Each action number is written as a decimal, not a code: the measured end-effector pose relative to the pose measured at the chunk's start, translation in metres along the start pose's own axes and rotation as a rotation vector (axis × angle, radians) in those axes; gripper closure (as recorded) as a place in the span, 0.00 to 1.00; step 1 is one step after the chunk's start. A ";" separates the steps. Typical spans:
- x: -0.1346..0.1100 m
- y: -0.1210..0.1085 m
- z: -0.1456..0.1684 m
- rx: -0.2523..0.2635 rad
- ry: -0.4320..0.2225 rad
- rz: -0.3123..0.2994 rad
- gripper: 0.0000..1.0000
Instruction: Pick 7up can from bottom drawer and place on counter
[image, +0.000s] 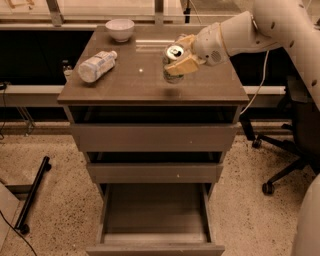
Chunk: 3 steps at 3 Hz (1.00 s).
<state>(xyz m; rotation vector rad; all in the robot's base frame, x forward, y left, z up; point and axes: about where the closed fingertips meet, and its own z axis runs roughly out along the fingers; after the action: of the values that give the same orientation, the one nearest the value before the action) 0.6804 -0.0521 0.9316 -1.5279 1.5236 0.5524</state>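
The 7up can (173, 53), silver top with pull tab and greenish body, is held upright in my gripper (181, 56) over the right middle of the counter (135, 80). Its base is at or just above the counter top; I cannot tell whether it touches. The gripper's tan fingers (183, 65) are closed around the can's sides. My white arm reaches in from the upper right. The bottom drawer (155, 220) stands pulled open below, its grey floor bare.
A clear plastic bottle (97, 65) lies on its side on the counter's left part. A white bowl (120, 29) stands at the counter's back left. An office chair base (280, 170) stands to the right of the cabinet. A black bar (32, 192) lies on the floor at left.
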 end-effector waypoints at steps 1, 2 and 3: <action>0.022 -0.020 -0.002 0.033 -0.025 0.099 1.00; 0.044 -0.036 0.000 0.046 -0.027 0.181 0.94; 0.060 -0.048 0.003 0.051 -0.022 0.247 0.77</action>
<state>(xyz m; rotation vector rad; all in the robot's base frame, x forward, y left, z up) 0.7357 -0.0903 0.8942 -1.2992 1.7083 0.6636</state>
